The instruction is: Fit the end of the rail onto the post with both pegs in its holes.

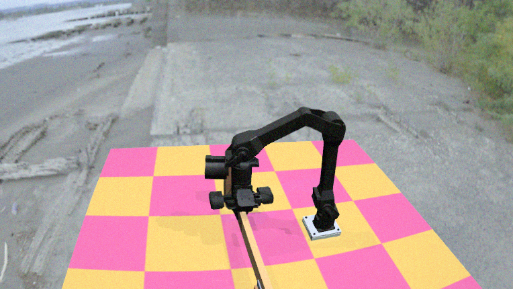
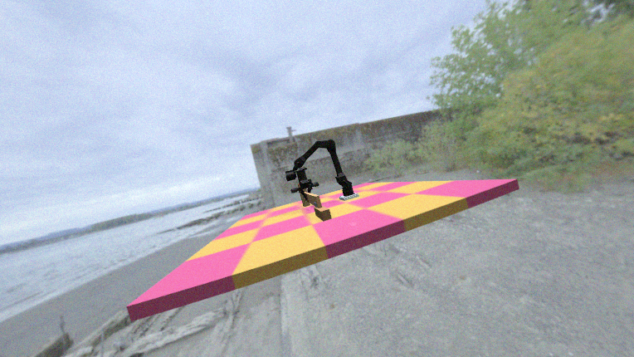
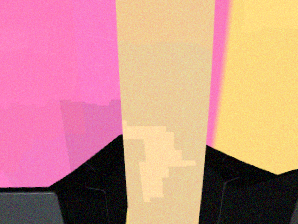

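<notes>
The wooden rail (image 1: 252,244) (image 2: 314,200) (image 3: 165,75) runs from the gripper to the bottom edge of the top view. My gripper (image 1: 241,211) (image 2: 304,190) (image 3: 149,142) is shut on the rail, with one black finger on each side of it. In the exterior view the rail's far end shows above the low footboard block (image 2: 323,214). Whether it sits in the bracket cannot be told. The brown post (image 1: 227,183) stands upright behind the gripper, partly covered. The pegs, the holes and the rail's near end are hidden, so their contact cannot be told.
The arm's white base plate (image 1: 325,234) (image 2: 348,197) is bolted to the pink and yellow checkered table (image 1: 182,244) (image 2: 284,237), to the right of the rail. The arm arches over from the base to the gripper. The table's front edge lies in front of the block in the exterior view.
</notes>
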Controlling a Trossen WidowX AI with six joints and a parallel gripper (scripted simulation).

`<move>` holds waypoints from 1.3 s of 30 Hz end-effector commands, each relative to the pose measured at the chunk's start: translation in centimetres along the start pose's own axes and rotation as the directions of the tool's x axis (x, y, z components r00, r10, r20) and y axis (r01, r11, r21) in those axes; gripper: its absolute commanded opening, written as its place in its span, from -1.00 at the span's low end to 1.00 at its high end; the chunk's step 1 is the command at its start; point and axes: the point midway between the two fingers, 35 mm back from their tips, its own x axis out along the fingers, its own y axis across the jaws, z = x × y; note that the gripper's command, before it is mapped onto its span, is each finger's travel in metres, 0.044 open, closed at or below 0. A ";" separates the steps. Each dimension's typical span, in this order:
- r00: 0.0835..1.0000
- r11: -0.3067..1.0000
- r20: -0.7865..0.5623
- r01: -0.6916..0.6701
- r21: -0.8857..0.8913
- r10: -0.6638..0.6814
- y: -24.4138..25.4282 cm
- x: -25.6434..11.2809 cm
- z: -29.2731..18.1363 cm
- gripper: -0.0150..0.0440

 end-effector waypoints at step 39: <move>1.000 1.000 0.010 0.010 -0.001 -0.010 0.1 0.4 0.1 -0.49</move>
